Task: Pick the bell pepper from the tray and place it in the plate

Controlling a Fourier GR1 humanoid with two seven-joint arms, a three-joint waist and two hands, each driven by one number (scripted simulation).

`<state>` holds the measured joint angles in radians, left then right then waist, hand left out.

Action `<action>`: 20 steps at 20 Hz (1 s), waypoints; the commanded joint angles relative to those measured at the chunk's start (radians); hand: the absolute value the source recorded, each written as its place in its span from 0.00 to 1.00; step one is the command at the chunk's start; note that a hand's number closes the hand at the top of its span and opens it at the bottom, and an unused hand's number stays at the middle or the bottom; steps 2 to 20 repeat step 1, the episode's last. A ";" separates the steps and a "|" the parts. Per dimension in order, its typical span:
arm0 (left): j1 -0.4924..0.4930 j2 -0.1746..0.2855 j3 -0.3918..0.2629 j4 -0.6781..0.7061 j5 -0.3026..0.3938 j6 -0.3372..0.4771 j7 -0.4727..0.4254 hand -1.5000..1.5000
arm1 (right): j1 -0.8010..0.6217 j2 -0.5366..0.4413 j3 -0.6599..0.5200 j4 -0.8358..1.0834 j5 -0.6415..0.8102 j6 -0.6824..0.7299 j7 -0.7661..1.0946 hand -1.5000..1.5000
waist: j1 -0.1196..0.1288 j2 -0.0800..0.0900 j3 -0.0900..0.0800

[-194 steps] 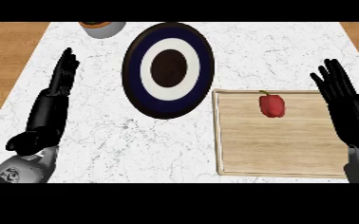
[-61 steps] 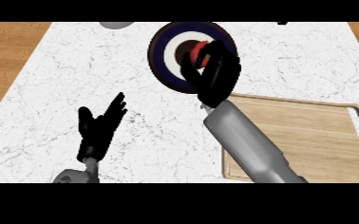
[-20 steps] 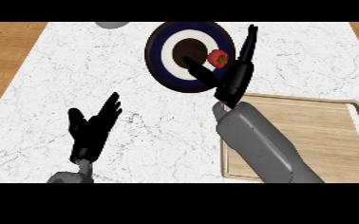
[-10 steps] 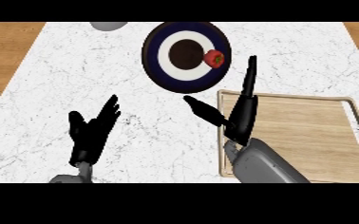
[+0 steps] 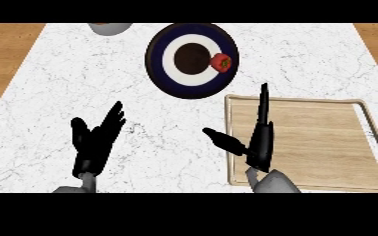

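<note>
Black and nearest the lower edge, the left hand (image 5: 93, 145) is being held open above the white marble counter (image 5: 81, 80). Its fingers are being kept spread, pointing up and slightly to the right, and nothing is being gripped by them. To its right, the right hand (image 5: 260, 139) is being shown edge-on over the left rim of the wooden tray (image 5: 317, 145). Its fingers are being kept straight and close together, pointing away from the robot, while the thumb is being stuck out to the left over the marble. Nothing is being pinched or carried by it. The tray is being seen lying flat at the right of the counter. Farther off, just past the tray's far left corner, the plate (image 5: 159, 65) is being seen, dark blue at the rim, with a white ring and a dark brown centre. The red bell pepper (image 5: 221, 62) is being borne by this plate, lying on the right part of the white ring, well apart from both hands. At the far edge, left of the plate, a grey vessel (image 5: 109, 28) is being cut off by the view's upper limit.
</note>
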<state>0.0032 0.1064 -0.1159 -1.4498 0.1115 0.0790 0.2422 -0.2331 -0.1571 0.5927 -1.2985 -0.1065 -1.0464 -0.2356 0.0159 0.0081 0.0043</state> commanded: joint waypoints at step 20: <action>-0.014 0.002 0.021 0.033 -0.001 -0.007 -0.010 0.50 | 0.031 0.105 -0.141 0.180 -0.104 0.162 -0.294 0.00 | -0.008 -0.004 -0.002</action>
